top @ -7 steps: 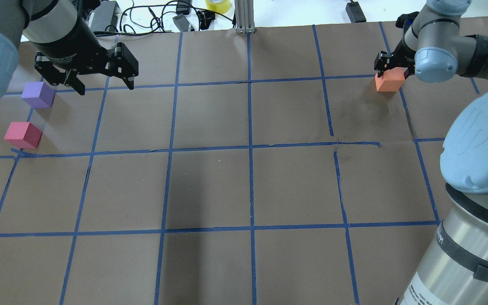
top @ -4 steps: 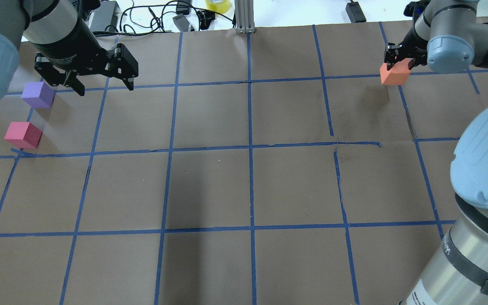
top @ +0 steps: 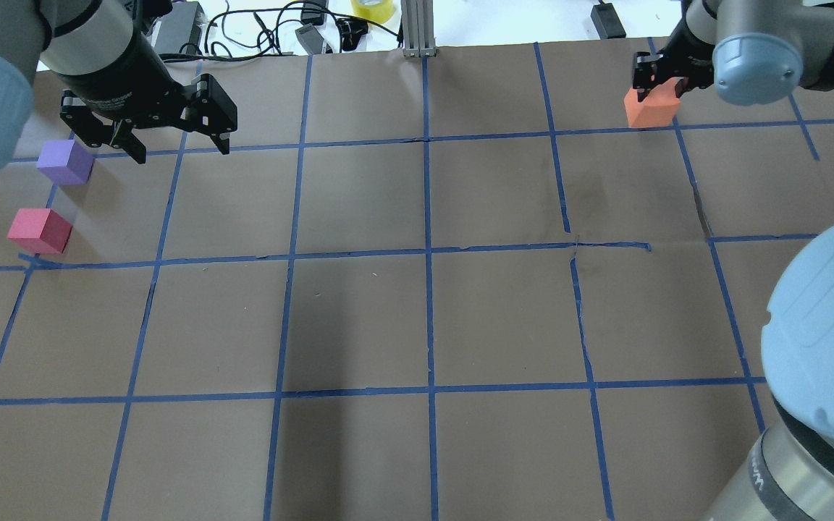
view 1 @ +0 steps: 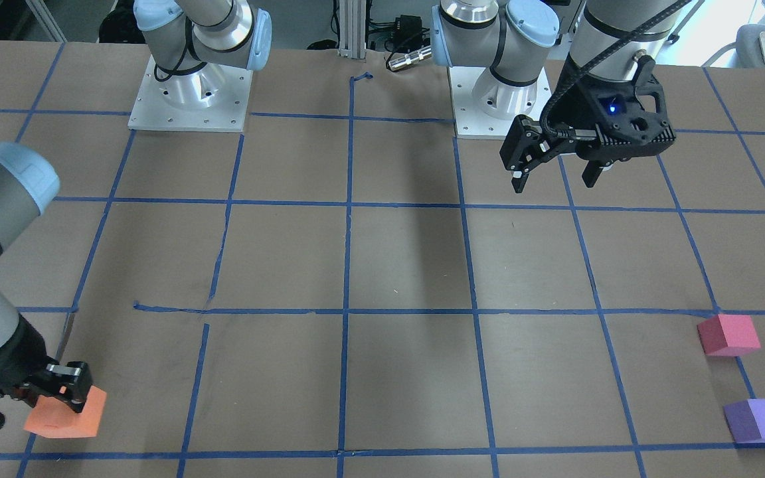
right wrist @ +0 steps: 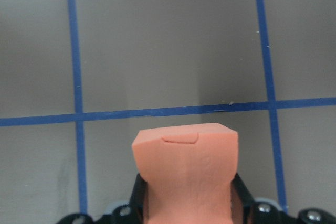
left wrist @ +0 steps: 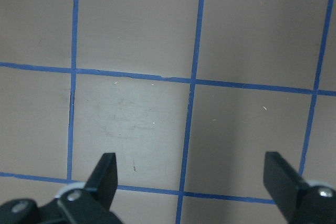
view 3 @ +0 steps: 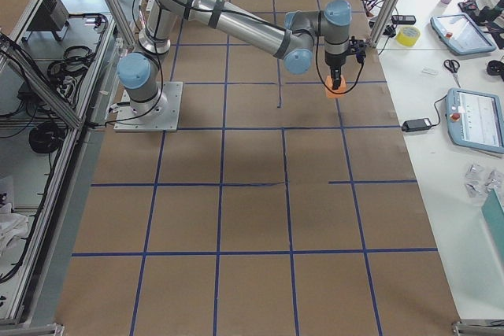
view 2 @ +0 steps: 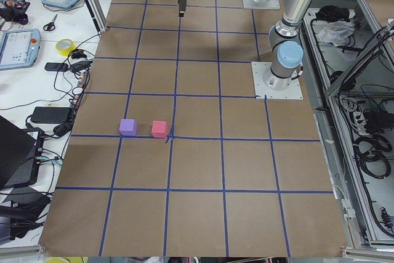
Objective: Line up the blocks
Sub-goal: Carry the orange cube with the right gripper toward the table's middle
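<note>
My right gripper point(top: 659, 88) is shut on the orange block point(top: 652, 108) and holds it off the table at the far right. The orange block fills the lower middle of the right wrist view point(right wrist: 186, 177) and shows in the front view point(view 1: 67, 417). The purple block point(top: 64, 161) and the pinkish-red block point(top: 38, 230) sit side by side at the far left of the table. My left gripper point(top: 180, 150) is open and empty, hovering high above the table, well away from the purple block. Its fingers point(left wrist: 105, 174) frame bare table.
Brown paper with a blue tape grid point(top: 428, 250) covers the table. Cables, a yellow tape roll point(top: 372, 9) and an aluminium post point(top: 417, 29) stand along the far edge. The arm bases point(view 1: 190, 99) are at the robot's side.
My right gripper has lifted the orange block off the table and carried it farther away and slightly left. The left arm and the other two blocks have not moved.
</note>
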Controlling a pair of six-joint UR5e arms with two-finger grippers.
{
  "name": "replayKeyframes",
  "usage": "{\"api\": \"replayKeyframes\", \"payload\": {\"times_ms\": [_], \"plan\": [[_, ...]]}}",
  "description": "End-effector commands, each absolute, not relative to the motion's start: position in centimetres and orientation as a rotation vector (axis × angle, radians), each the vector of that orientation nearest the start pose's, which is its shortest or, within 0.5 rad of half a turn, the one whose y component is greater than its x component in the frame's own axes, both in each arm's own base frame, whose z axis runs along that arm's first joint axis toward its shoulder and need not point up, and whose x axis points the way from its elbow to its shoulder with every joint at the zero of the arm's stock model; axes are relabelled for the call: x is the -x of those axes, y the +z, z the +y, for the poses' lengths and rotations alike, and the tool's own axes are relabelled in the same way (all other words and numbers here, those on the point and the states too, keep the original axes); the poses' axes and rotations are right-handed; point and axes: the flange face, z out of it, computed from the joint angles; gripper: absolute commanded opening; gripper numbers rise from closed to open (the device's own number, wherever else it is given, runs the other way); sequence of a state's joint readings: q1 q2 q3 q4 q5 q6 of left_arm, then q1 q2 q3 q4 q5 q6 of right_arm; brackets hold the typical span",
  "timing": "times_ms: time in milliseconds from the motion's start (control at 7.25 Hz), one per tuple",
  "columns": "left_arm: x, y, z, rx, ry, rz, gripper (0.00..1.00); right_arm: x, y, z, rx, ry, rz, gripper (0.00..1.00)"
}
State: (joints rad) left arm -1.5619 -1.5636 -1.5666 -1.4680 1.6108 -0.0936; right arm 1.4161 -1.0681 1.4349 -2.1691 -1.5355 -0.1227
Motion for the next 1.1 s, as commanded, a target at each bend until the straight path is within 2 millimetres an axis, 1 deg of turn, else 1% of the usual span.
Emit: {"api": "replayKeyframes", "payload": {"times_ms": [0, 138, 276, 414, 552, 690, 828, 966], "plan": [[12.6, 50.3, -50.1, 0.160, -0.176, 3.099, 1.00, -14.3, 32.1, -69.2, 0.170, -0.388, 3.087, 0.11], [12.5, 50.3, -50.1, 0.163, -0.176, 3.097, 1.00, -18.6, 31.5, -68.4, 0.138, -0.386, 3.077, 0.11], [12.5, 50.3, -50.1, 0.160, -0.174, 3.098, 1.00, -23.2, 31.0, -67.6, 0.048, -0.440, 3.052, 0.12], [12.5, 50.3, -50.1, 0.163, -0.176, 3.097, 1.00, -29.0, 29.0, -66.1, 0.113, -0.481, 3.091, 0.12], [12.6, 50.3, -50.4, 0.160, -0.174, 3.099, 1.00, -32.3, 28.2, -64.8, 0.169, -0.498, 3.131, 0.12], [12.5, 50.3, -49.9, 0.160, -0.174, 3.094, 1.00, -34.1, 27.2, -64.0, 0.029, -0.469, 3.109, 0.15], [12.5, 50.1, -50.0, 0.160, -0.169, 3.098, 1.00, -37.1, 26.1, -62.6, 0.002, -0.450, 3.101, 0.14], [12.5, 50.1, -50.0, 0.160, -0.169, 3.098, 1.00, -38.3, 25.9, -62.0, 0.011, -0.447, 3.098, 0.14]]}}
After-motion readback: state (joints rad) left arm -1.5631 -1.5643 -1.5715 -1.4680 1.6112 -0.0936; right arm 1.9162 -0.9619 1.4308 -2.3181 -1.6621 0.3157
